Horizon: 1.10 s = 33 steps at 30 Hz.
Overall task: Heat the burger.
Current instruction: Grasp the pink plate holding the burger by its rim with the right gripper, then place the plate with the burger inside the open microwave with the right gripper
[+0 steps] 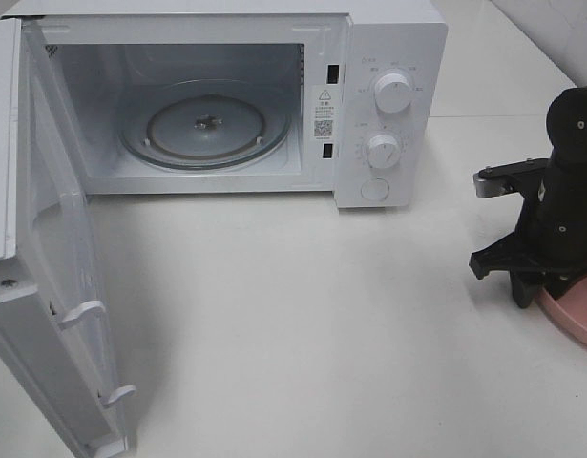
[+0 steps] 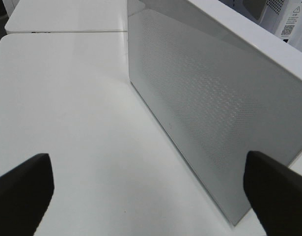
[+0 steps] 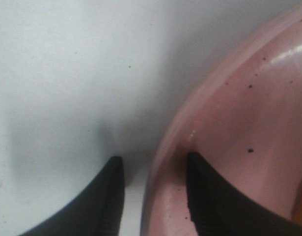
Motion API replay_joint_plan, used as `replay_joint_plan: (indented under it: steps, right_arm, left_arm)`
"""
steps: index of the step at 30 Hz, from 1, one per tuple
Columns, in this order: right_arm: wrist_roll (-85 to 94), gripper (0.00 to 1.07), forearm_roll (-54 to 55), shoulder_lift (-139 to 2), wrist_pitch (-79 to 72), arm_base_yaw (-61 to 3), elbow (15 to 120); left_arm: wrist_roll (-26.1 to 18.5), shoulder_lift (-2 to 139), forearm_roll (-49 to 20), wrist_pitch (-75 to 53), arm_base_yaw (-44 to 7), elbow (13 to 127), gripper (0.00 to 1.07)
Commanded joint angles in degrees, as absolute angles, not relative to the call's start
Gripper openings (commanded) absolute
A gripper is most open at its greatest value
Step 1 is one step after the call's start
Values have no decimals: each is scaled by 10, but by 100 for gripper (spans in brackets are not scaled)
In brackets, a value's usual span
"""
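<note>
The step in hand is fetching the pink plate (image 1: 577,320), which sits at 4 o'clock on the table (image 1: 303,315), half cut off by the frame edge. The right gripper (image 3: 153,160) is down on its near rim with the fingers drawn narrow, one inside the dish and one outside. A thin strip of table shows between the outer finger and the rim, so the pinch does not look finished. The burger itself is not plainly visible. A golden-brown sliver (image 3: 300,214) inside the plate may be its bun, but I cannot tell. The left gripper (image 2: 146,169) hangs wide and empty beside the microwave door (image 1: 45,286), which stands swung out at 8 o'clock. The microwave (image 1: 408,48) at 12 o'clock is ready, its glass turntable (image 1: 207,124) bare. The next move likely calls for a firm clamp on the rim, then a level lift and a long carry toward 11 o'clock without tipping the load. The surface is smooth, glossy white, so the plate may slide. Another white tabletop adjoins beyond the door.
</note>
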<state>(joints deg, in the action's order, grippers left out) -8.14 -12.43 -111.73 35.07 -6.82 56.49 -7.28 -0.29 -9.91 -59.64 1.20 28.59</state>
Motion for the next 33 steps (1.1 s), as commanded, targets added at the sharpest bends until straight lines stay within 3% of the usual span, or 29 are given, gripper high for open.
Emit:
replay_joint_plan:
  steps: [1,2,5,15,33]
  right_arm:
    - [-92,19,-127,-1121,350,-66,565]
    - [-92,8,-127,-1121,350,-66,565]
    - [-92,0,-127,-1121,350,-66,565]
    - [-102,0,-132,-1121,372,-68,565]
    - [-297,0,-323,-1095,438,-160,529]
  left_arm:
    - [-70,-17,-100,-592,9,284,100]
    - [-70,-17,-100,-592,9,284,100]
    - [-70,-17,-100,-592,9,284,100]
    - [-70,-17,-100,-592,9,284,100]
    - [-70,-17,-100,-592,9,284,100]
